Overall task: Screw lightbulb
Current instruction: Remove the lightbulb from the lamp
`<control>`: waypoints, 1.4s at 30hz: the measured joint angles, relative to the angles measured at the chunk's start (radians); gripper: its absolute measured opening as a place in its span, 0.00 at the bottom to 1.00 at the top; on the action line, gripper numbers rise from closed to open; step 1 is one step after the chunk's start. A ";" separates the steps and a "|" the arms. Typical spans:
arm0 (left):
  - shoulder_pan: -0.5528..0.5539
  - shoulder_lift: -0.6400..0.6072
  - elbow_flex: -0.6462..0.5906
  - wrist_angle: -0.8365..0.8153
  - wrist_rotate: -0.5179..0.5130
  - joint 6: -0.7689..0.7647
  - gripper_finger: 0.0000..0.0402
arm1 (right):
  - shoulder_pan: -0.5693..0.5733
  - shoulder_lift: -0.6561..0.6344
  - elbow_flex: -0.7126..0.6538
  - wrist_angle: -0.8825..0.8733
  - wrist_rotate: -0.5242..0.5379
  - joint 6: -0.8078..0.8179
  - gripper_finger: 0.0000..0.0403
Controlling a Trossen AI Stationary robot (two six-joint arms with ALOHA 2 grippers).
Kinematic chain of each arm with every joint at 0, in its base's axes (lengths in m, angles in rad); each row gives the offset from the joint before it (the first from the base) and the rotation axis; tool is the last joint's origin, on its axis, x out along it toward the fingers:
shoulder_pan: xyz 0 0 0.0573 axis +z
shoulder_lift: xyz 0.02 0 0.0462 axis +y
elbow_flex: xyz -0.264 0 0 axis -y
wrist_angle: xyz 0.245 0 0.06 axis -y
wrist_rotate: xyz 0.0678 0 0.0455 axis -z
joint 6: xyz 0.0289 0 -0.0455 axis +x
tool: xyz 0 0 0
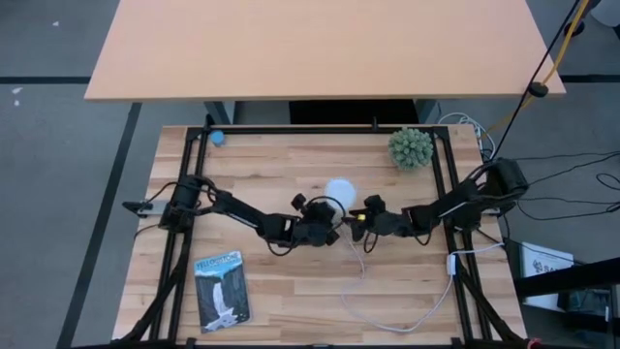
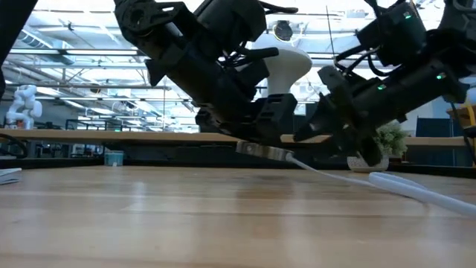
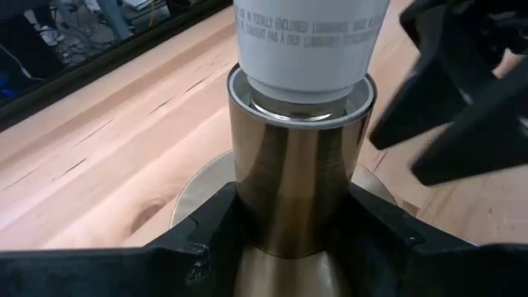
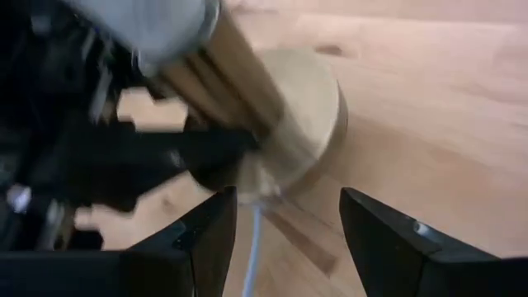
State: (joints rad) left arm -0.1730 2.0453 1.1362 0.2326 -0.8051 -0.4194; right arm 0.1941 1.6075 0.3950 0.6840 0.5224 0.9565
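The white lightbulb [image 1: 339, 189] sits with its pale neck [image 3: 309, 49] in the top of a brass socket tube [image 3: 297, 165]. The tube stands on a round metal base disc [image 4: 309, 103] with a white cord [image 2: 335, 175]. My left gripper [image 1: 327, 225] is at the table's middle, shut on the socket tube. My right gripper [image 1: 366, 215] is just right of it, open and empty. Its fingers [image 4: 384, 239] point at the disc from the right without touching it. In the low view the bulb [image 2: 288, 68] rises above both grippers. My left gripper pinches the brass socket tube low down, just above the base disc [image 3: 247, 219], one finger on each side. The fingers [image 3: 206, 239] lie across the tube and come from the table's left. The socket is tilted, with the bulb at its upper end. The disc [image 2: 264, 152] does not touch the table.
A green spiky ball [image 1: 411, 147] stands at the far right. A small blue thing [image 1: 217, 137] lies at the far left. A printed packet [image 1: 222, 289] lies at the near left. The cord [image 1: 387, 315] loops over the near right of the table.
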 joint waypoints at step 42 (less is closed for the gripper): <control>0.026 0.001 0.000 -0.038 0.152 -0.130 0.44 | -0.055 -0.040 0.184 -0.069 0.063 -0.442 0.84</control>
State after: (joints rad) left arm -0.1469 2.0460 1.1362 0.1950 -0.6530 -0.5497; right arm 0.1395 1.5673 0.5786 0.6146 0.5859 0.5142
